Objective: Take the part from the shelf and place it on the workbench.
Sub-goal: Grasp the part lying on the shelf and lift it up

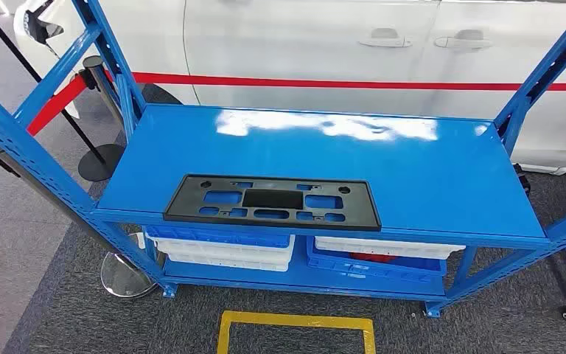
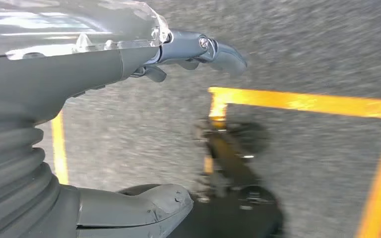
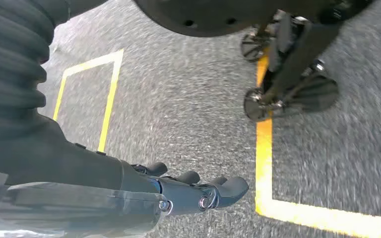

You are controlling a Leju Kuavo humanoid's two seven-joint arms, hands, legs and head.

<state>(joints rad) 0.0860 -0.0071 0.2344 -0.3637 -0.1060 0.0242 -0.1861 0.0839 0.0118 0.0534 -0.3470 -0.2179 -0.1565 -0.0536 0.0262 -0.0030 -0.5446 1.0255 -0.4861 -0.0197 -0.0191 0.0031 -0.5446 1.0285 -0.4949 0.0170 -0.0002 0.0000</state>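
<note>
Under the shelf (image 1: pixel 324 158) top, the white bins (image 1: pixel 221 251) and blue bin (image 1: pixel 372 267) show only their front edges, and a red thing (image 1: pixel 372 257) in the blue bin is too hidden to tell. The yellow floor frame (image 1: pixel 295 321) before the shelf is cut off by the picture's edge. In both wrist views the carpet is motion-blurred. The left hand (image 2: pixel 129 74) has its farther fingers hidden.

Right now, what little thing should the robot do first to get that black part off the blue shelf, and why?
Probably lift both arms toward the black part. It lies flat at the front edge of the blue shelf, untouched. The left hand and right hand hang over the grey floor with fingers apart, holding nothing. The part is long, so two hands likely suit it.
</note>
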